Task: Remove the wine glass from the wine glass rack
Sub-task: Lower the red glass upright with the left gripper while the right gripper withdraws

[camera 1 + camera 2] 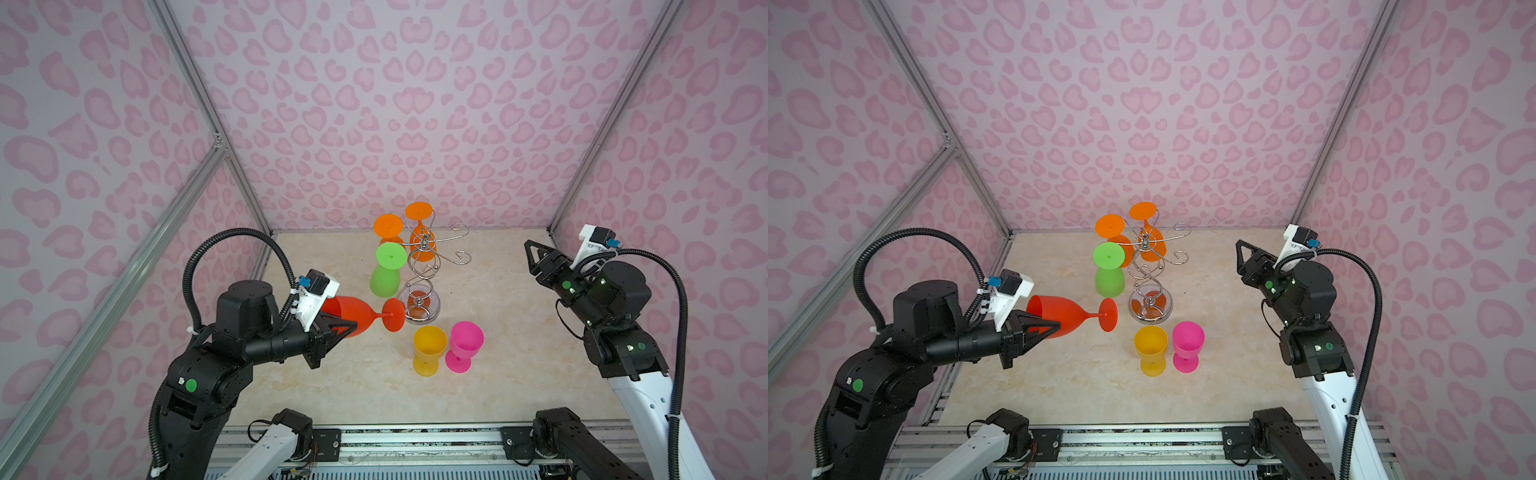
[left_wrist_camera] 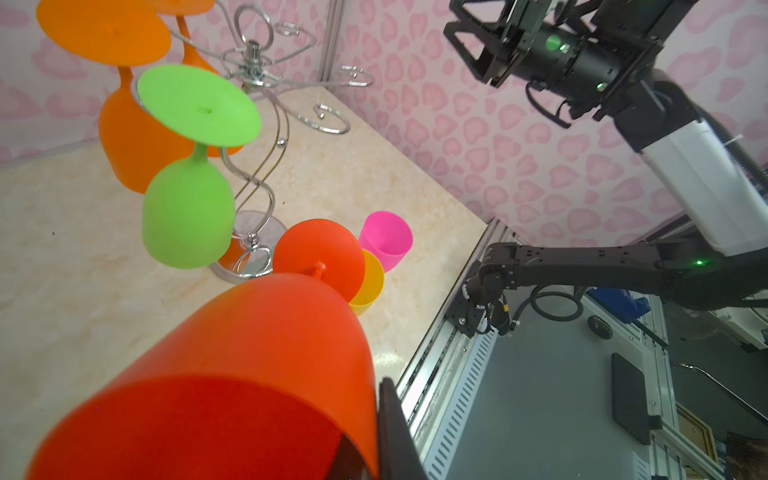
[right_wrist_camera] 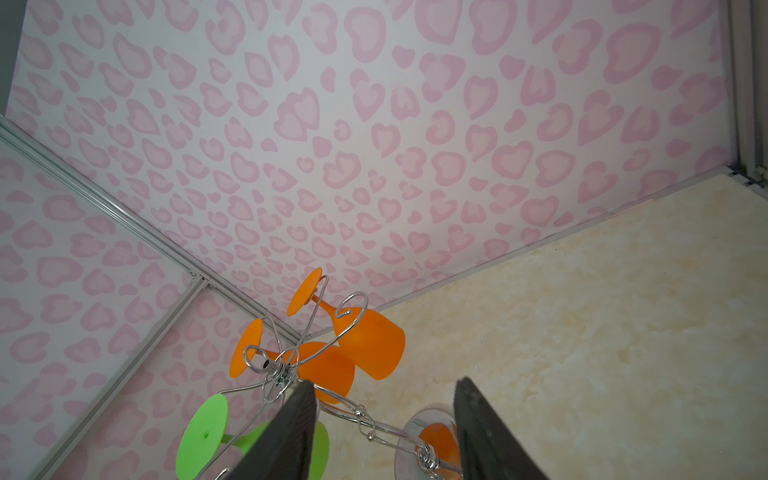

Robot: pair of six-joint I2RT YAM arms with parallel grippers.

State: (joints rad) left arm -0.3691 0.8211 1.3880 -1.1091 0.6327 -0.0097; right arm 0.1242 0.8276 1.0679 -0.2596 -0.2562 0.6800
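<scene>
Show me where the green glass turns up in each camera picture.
In a top view: green glass near the centre, hanging upside down left of the wire rack.
In a top view: same spot, slightly further left.
Left wrist view: close up, in front of an orange glass.
Right wrist view: partly hidden behind the right gripper.
Shared landmark: the wire rack.

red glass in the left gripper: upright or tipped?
Tipped on its side. In a top view the red wine glass lies horizontal, bowl in the left gripper, foot toward the wine glass rack.
</scene>
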